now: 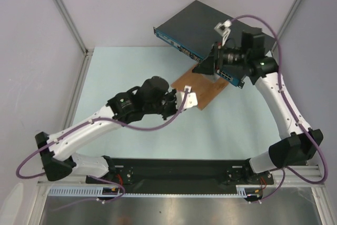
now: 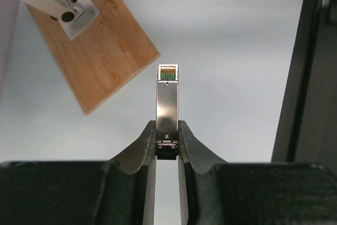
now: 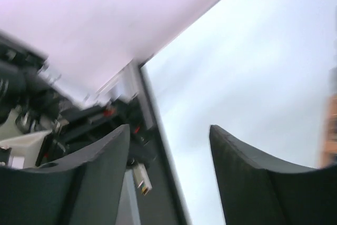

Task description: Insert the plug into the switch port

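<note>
The plug (image 2: pixel 167 104) is a slim silver module with a green and gold contact tip. My left gripper (image 2: pixel 167 140) is shut on its dark rear end, and the tip points forward over the pale table. From above, the left gripper (image 1: pixel 181 101) holds the plug (image 1: pixel 189 98) at the near corner of the wooden board. The switch (image 1: pixel 210 25) is a flat dark grey box at the back, with its blue port face (image 1: pixel 181 50) turned toward the arms. My right gripper (image 1: pixel 199 69) hovers in front of that face, over the board, with nothing between its wide-apart fingers (image 3: pixel 105 162). The right wrist view is blurred; the plug (image 3: pixel 142 178) shows far off.
The brown wooden board (image 1: pixel 202 90) lies in front of the switch, and a small metal bracket (image 2: pixel 68 6) stands on it. Purple cables (image 1: pixel 152 127) loop along both arms. Frame posts and pale walls close the table at left and back. A dark upright edge (image 2: pixel 310 77) fills the right of the left wrist view.
</note>
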Motion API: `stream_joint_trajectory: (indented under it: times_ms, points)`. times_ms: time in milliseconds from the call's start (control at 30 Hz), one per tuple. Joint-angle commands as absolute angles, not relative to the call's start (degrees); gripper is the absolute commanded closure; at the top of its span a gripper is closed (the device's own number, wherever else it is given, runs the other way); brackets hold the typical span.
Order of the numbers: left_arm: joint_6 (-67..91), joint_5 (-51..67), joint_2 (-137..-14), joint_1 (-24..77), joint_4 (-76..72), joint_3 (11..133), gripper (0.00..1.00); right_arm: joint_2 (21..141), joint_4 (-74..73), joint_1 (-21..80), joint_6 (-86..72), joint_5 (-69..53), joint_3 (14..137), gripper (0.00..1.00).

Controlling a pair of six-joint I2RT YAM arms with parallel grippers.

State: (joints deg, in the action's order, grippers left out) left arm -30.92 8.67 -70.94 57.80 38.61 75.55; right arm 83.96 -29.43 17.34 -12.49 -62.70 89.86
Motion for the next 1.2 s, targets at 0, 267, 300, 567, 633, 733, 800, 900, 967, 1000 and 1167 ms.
stream_joint_trajectory:
  times_ms: [0,267,300,567,633,733,800,900,967,1000,1167]
  points:
    - [-8.6,2.8,-75.8,58.2,40.2,83.5,1.0,80.1,-22.4,13.4,-16.4,-56.1,94.0,0.32]
    - [12.7,-13.0,-89.1,58.4,40.7,97.5,1.0,70.0,-22.2,-7.5,-20.9,-46.1,87.4,0.17]
    - [13.2,-13.4,-90.3,58.4,40.3,98.4,1.0,69.4,-23.9,-9.5,-21.3,-46.4,86.7,0.16]
    - [12.0,-9.2,-96.7,58.4,34.4,103.9,1.0,68.6,-28.8,-22.9,-24.4,-55.4,77.2,0.01]
    - [12.1,-9.0,-97.8,58.4,34.0,105.4,1.0,70.0,-30.6,-22.9,-25.4,-57.4,76.1,0.0]
    - [12.4,-9.8,-99.7,58.4,34.2,107.3,1.0,71.6,-27.7,-23.0,-29.0,-59.3,72.8,0.0]
    - [12.7,-10.3,-100.6,58.4,34.2,107.9,1.0,71.6,-21.2,-22.9,-32.5,-60.4,69.1,0.0]
    - [12.8,-10.6,-101.9,58.4,34.1,109.0,1.0,72.7,-14.9,-22.9,-37.4,-62.7,65.6,0.0]
    - [12.6,-11.3,-102.5,58.4,34.2,109.4,1.0,73.5,-11.9,-22.9,-40.8,-63.6,64.4,0.02]
    - [12.6,-11.9,-102.7,58.4,34.5,109.9,1.0,73.7,-11.1,-22.9,-41.6,-63.9,63.4,0.03]
    - [12.3,-13.8,-104.7,57.8,34.6,111.6,1.0,72.4,-1.1,-21.3,-47.9,-64.2,59.8,0.21]
